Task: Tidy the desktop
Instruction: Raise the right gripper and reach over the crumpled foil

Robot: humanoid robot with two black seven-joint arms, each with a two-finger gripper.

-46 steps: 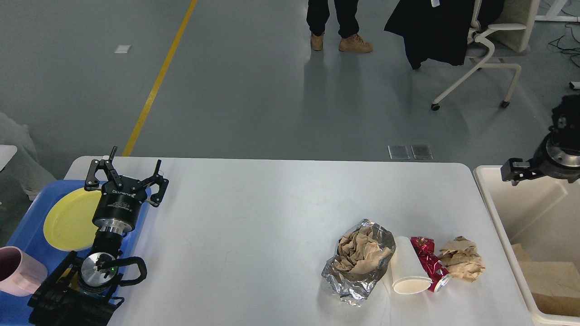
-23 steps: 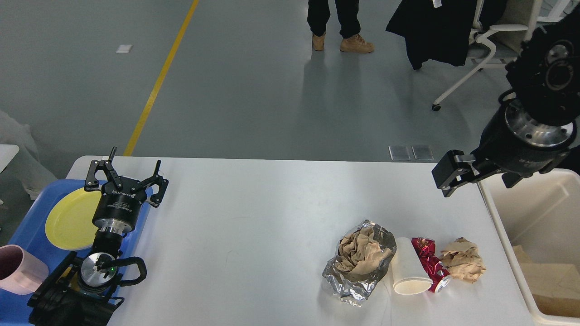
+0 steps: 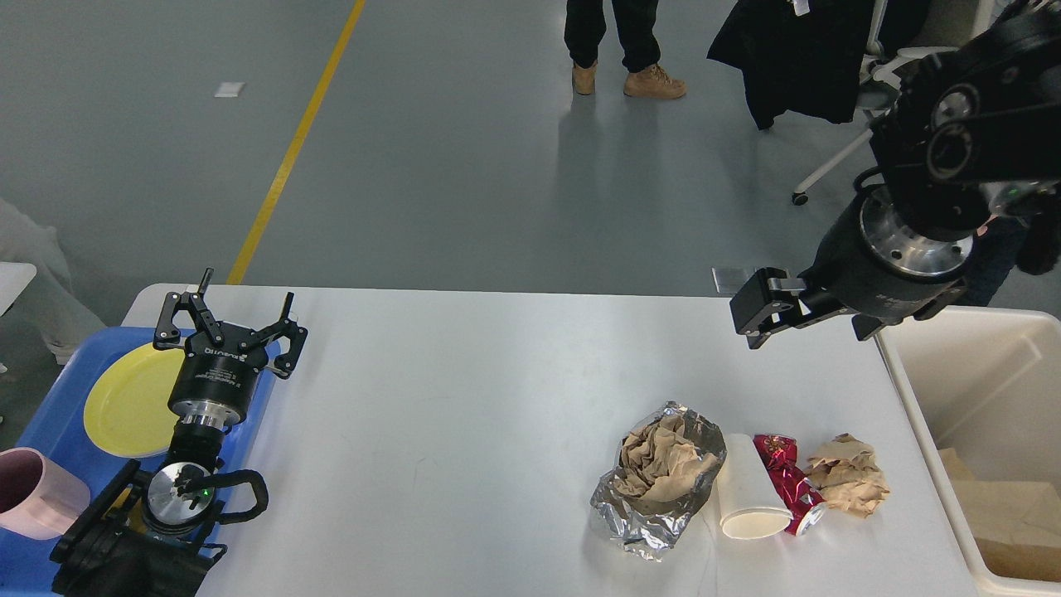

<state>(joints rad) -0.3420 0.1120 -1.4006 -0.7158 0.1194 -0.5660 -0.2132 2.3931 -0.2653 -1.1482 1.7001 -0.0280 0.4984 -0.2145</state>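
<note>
The white desktop (image 3: 464, 398) carries a heap of litter at its front right: crumpled foil holding brown paper (image 3: 659, 489), a white paper cup (image 3: 750, 493) on its side, a crushed red can (image 3: 786, 481) and a brown paper wad (image 3: 847, 477). My left gripper (image 3: 228, 322) is open and empty at the desktop's left edge, over the blue tray's rim. My right gripper (image 3: 750, 313) hangs above the desktop's back right, well above and behind the litter; its fingers cannot be told apart.
A blue tray (image 3: 50, 414) at the left holds a yellow plate (image 3: 124, 398) and a pink cup (image 3: 33, 493). A cream bin (image 3: 986, 390) with cardboard (image 3: 1019, 514) inside stands off the right edge. A person's legs (image 3: 617, 50) and an office chair (image 3: 837, 149) stand behind.
My right arm has swung in from the far right, over the bin, leftward to above the desktop's back right corner. The left arm and the litter have not moved.
</note>
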